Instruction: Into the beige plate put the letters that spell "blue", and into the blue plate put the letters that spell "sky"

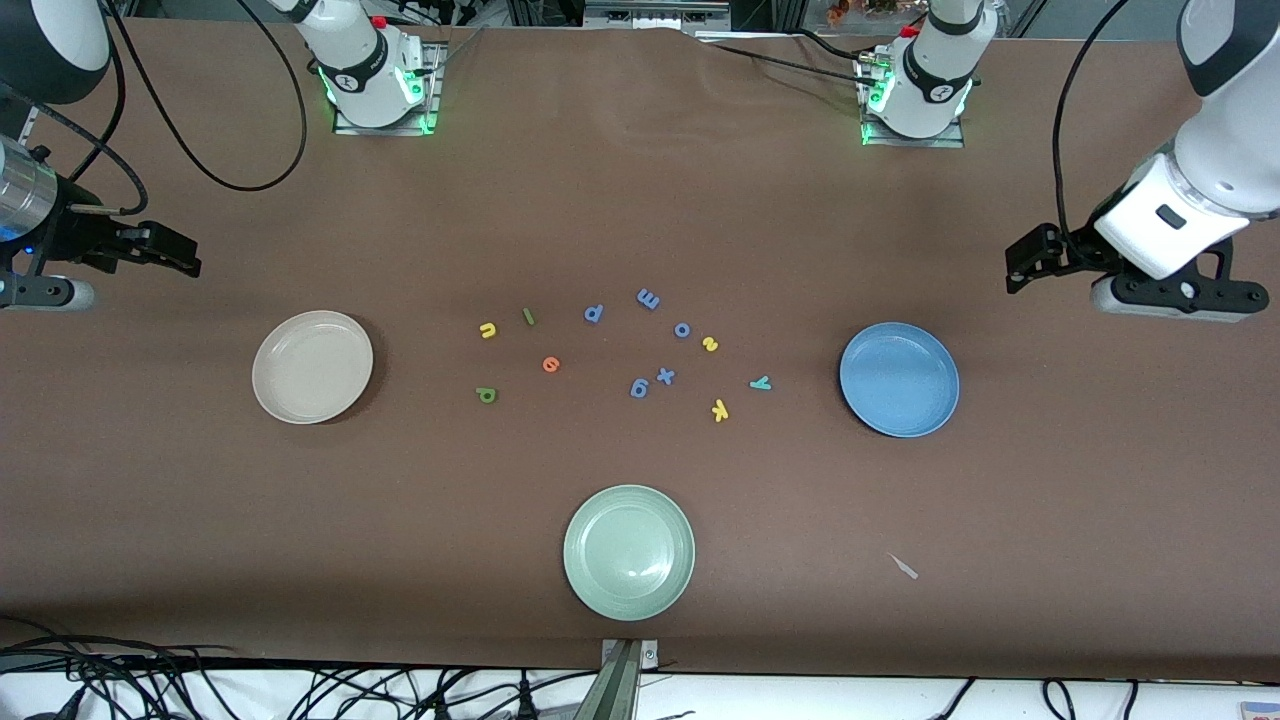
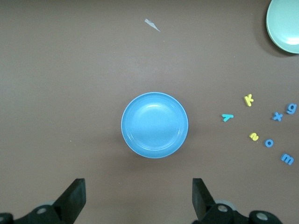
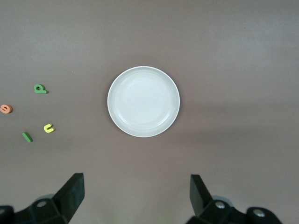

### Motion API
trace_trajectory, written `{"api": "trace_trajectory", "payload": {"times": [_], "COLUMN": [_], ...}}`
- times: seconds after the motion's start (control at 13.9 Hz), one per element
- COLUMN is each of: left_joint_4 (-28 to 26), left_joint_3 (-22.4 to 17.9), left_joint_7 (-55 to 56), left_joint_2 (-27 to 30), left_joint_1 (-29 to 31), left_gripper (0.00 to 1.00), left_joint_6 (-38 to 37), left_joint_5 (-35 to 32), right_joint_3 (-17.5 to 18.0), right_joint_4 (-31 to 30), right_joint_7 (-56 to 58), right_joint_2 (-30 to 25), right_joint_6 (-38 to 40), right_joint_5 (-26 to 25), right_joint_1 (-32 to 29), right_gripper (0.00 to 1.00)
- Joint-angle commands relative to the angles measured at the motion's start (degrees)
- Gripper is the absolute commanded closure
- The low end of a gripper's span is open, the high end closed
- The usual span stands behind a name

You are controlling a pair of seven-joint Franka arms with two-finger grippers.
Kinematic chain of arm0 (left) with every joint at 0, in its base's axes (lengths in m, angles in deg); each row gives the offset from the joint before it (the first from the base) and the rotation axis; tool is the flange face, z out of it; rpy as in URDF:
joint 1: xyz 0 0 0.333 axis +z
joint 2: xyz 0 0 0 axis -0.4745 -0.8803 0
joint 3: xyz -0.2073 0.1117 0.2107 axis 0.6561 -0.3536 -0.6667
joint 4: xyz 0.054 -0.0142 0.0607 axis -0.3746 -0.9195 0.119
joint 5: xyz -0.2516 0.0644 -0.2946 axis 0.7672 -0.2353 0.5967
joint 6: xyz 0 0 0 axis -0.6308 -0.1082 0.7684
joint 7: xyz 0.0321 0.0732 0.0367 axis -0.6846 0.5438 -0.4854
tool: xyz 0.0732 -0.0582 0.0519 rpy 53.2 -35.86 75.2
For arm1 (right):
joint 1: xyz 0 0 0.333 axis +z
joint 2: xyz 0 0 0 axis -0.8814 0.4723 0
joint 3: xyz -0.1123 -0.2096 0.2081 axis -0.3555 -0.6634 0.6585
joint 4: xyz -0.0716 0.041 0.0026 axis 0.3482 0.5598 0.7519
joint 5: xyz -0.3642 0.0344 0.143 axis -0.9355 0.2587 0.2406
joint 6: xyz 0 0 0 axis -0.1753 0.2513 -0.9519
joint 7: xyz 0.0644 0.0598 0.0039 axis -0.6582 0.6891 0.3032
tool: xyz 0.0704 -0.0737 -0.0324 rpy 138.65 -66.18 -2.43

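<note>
Two grippers hang in the air with nothing in them, jaws spread wide: the left gripper (image 2: 138, 198) waits above bare table at the left arm's end, just past the blue plate (image 1: 899, 379), and the right gripper (image 3: 136, 196) waits likewise at the right arm's end, just past the beige plate (image 1: 312, 366). Neither touches anything.

Taking the pale green plate (image 1: 629, 551) as the landmark, it lies nearest the front camera and holds nothing. A small white scrap (image 1: 904, 566) lies beside it toward the left arm's end. Farther from the camera than the green plate, the beige plate sits toward the right arm's end and the blue plate toward the left arm's end, both bare inside.

Between those two plates, farther back than the green plate, the loose letters lie flat on the brown table (image 1: 640, 200). Toward the beige plate: dark green b (image 1: 486, 394), orange e (image 1: 550, 364), yellow u (image 1: 487, 330), thin green l (image 1: 528, 316). Toward the blue plate: yellow k (image 1: 719, 409), teal y (image 1: 760, 382), yellow s (image 1: 710, 344). Among them lie the blue-purple letters (image 1: 639, 387), five in all
</note>
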Motion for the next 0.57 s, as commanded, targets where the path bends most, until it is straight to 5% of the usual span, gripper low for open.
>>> {"api": "trace_trajectory", "payload": {"times": [0.0,0.5], "left_joint_4": [-2.4,-1.3], "left_joint_3": [1.7,1.7], "left_joint_7": [-0.9,-0.6], "left_joint_2": [2.3,2.4], "left_joint_1": [0.4,1.2], "left_gripper": [0.0,0.0], "left_joint_6": [0.3,-2.5], "left_joint_5": [-2.3,-1.9], "right_joint_3": [-0.4,-0.4], "right_joint_4": [0.4,0.5], "right_joint_7": [0.4,0.5], "right_joint_2": [0.0,0.0], "right_joint_6": [0.5,0.5], "right_joint_5": [1.0,1.0], "right_joint_1": [0.4,0.4], "right_gripper": [0.0,0.0]}}
